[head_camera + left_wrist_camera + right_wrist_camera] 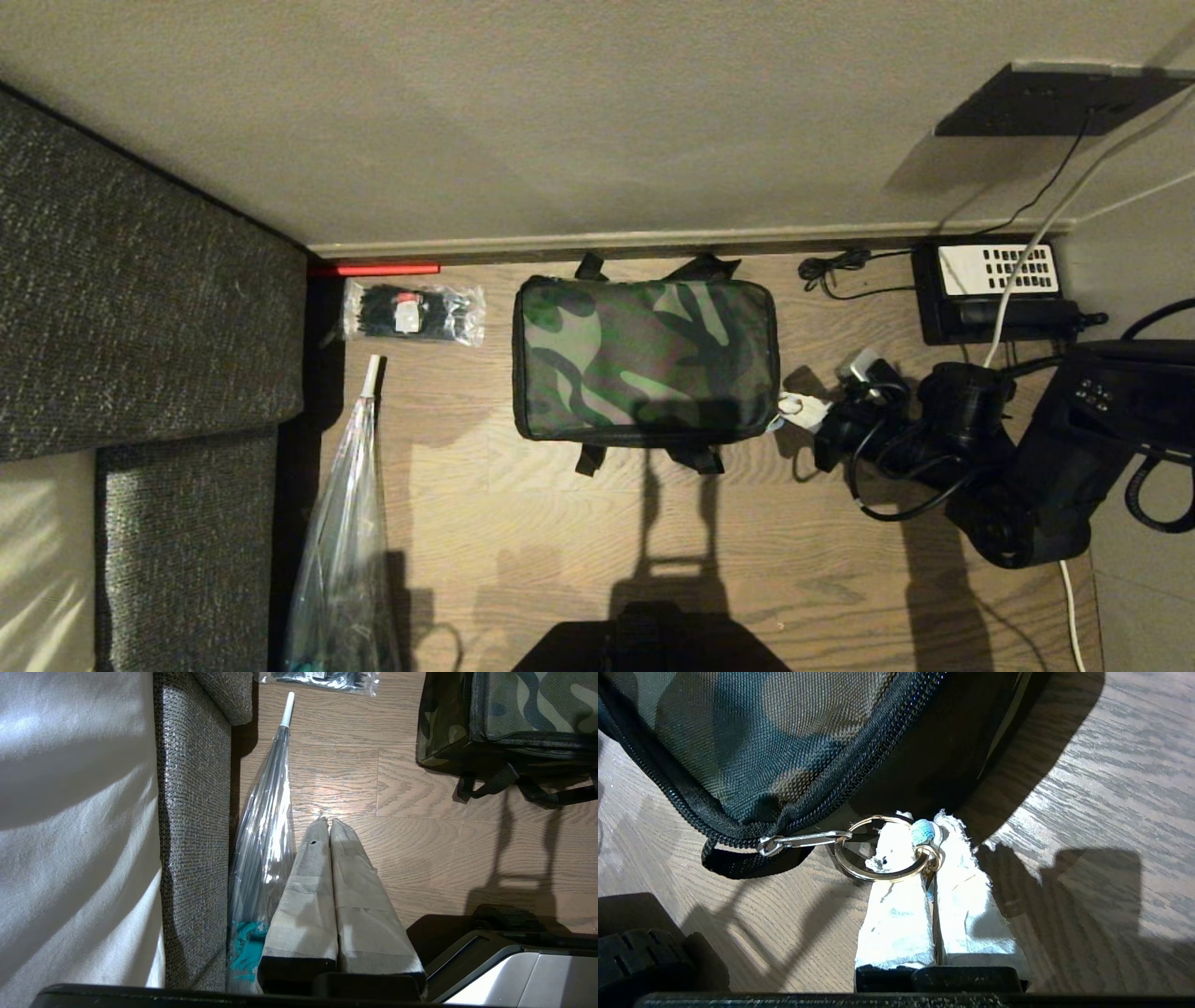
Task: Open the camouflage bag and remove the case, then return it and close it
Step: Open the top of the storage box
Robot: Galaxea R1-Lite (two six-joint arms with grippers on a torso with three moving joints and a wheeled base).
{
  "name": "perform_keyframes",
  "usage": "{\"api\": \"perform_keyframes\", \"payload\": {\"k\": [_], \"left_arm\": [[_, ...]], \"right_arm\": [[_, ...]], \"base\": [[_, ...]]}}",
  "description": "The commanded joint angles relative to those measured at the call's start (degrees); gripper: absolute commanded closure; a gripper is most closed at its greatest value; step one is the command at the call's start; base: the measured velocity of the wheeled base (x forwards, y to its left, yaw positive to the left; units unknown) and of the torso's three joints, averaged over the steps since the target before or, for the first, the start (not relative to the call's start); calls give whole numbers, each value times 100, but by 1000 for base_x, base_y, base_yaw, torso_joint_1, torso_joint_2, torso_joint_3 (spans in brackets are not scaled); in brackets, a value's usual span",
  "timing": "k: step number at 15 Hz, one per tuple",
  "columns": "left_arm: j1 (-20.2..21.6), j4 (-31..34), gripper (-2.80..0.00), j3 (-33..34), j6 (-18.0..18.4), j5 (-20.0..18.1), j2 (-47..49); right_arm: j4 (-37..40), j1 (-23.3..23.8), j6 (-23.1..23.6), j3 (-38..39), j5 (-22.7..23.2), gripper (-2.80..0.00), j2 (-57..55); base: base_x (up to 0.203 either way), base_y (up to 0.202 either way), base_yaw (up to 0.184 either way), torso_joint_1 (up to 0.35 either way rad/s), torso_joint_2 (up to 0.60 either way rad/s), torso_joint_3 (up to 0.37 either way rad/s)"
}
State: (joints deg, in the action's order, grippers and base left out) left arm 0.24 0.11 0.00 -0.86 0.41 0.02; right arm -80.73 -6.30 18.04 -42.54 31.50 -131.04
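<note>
You have the camouflage bag [644,359] lying flat on the wood floor [560,551] against the skirting board, zipped all round, so the case is out of sight and presumably inside. At the bag's near right corner your right gripper [930,835] is pinched closed on the small blue piece fixed to the gold key ring [882,854], which hangs from the silver zipper pull [803,841]. To run this zip well, draw along the line of the black zipper [859,774] rather than away from the bag, keep the ring taut, and go slowly round the corner, where the slider is likeliest to bind or drag the soft bag with it. The right arm reaches in low from the bag's right side, fingers pointing at the corner, close to the floor. Your left gripper [328,826] is parked with its padded fingers together, well off the bag's left, beside the folded clear umbrella [266,830].
</note>
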Motion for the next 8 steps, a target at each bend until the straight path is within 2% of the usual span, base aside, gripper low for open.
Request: {"api": "perform_keyframes", "payload": {"k": [1, 6, 8], "left_arm": [[2, -2, 0, 18, -2, 2, -11], [2, -2, 0, 18, -2, 2, -11], [2, -2, 0, 18, -2, 2, -11]], "right_arm": [[-48, 15, 6, -105, -4, 0, -55], [-34, -14, -56, 179, -30, 0, -10], [-24, -183, -80, 452, -22, 0, 80]], "base": [[0, 0, 0, 0, 0, 0], [0, 0, 0, 0, 0, 0], [0, 0, 0, 0, 0, 0]]}}
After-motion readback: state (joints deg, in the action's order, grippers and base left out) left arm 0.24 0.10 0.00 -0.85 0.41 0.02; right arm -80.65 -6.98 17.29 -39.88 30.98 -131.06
